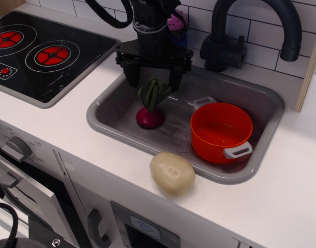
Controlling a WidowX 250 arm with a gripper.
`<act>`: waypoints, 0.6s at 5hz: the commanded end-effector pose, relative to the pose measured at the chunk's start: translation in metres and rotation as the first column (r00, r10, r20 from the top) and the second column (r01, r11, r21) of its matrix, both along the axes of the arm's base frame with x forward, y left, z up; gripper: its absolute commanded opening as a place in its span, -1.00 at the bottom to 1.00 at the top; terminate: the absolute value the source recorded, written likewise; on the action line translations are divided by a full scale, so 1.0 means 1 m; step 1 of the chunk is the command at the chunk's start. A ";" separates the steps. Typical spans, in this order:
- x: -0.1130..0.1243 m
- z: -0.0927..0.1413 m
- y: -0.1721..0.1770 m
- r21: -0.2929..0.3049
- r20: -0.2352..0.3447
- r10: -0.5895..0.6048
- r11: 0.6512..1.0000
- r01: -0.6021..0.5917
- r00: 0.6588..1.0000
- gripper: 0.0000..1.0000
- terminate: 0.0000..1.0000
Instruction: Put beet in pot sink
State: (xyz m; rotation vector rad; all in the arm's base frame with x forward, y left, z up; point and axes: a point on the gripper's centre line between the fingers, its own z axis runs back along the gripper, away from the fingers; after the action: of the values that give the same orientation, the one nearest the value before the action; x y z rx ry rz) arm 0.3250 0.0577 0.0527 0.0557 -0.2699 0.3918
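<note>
The beet stands upright on the left part of the grey sink, dark magenta bulb down and green leaves up. The orange-red pot with grey side handles stands in the right part of the sink and has nothing in it. My black gripper hangs just behind and above the beet's leaves. It is open, with one finger to the left of the leaves and the other to the right. It holds nothing.
A beige potato-like lump lies on the white counter in front of the sink. A black faucet stands behind the sink. A purple knobbly toy sits behind the gripper. A black stove top is on the left.
</note>
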 end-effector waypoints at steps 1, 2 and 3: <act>0.011 -0.017 0.000 0.072 0.027 0.087 0.993 -0.089 0.996 1.00 -1.00; 0.015 -0.023 0.002 0.106 -0.004 0.098 0.990 -0.097 0.995 1.00 -1.00; 0.016 -0.021 0.004 0.082 0.005 0.092 0.992 -0.092 0.996 -1.00 -1.00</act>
State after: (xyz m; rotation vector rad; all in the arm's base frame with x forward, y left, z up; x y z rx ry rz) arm 0.3324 0.0575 0.0151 0.1501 -0.2270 0.4699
